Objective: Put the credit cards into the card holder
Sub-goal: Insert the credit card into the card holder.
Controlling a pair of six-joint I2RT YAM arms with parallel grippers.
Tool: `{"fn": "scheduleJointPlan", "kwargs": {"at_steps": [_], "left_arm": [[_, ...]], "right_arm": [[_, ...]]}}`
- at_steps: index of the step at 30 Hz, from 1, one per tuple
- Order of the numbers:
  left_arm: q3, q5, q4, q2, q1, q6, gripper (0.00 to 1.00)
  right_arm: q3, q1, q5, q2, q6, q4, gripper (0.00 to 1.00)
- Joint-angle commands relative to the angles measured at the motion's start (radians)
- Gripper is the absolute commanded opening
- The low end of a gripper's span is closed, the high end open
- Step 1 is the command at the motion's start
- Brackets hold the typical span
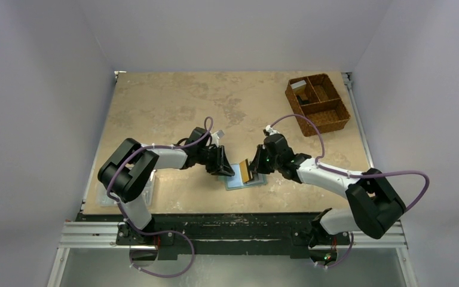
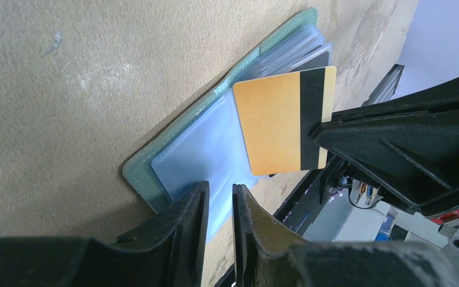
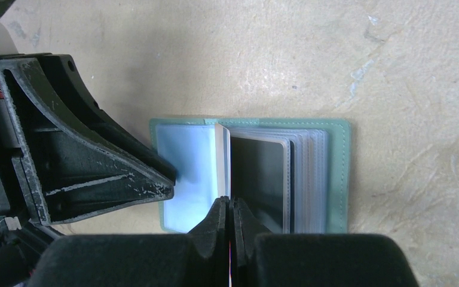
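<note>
The card holder (image 1: pixel 239 184) lies open on the table between both arms, grey-green with clear pocket leaves (image 2: pixel 209 149). An orange credit card (image 2: pixel 272 122) with a black stripe stands on edge over the holder's middle fold, with my right gripper (image 3: pixel 228 200) shut on it. From the right wrist the card shows as a thin pale edge (image 3: pixel 222 161). A dark card (image 3: pixel 260 179) sits in a right-hand pocket. My left gripper (image 2: pixel 220 188) hovers at the left leaf's near edge, its jaws a narrow gap apart with nothing between them. One finger (image 3: pixel 164 179) touches that leaf.
A brown woven divided basket (image 1: pixel 317 103) stands at the back right. A clear plastic box (image 1: pixel 104 194) sits at the front left beside the left arm's base. The table's near edge and a metal rail (image 1: pixel 233 236) run just in front of the card holder.
</note>
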Motion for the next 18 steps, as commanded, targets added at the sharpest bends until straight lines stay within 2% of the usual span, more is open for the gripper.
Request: {"fn": "scheduleJointPlan", "kwargs": {"at_steps": [1,18], "left_arm": [[-0.014,-0.008,0.014,0.001,0.003,0.013,0.24],[-0.033,-0.004,0.035,0.006,0.003,0.002,0.20]], "right_arm": [[-0.032,-0.003,-0.024,0.014,-0.016,0.064,0.00],[-0.108,-0.018,-0.118,0.021,0.093,0.128,0.00]]}}
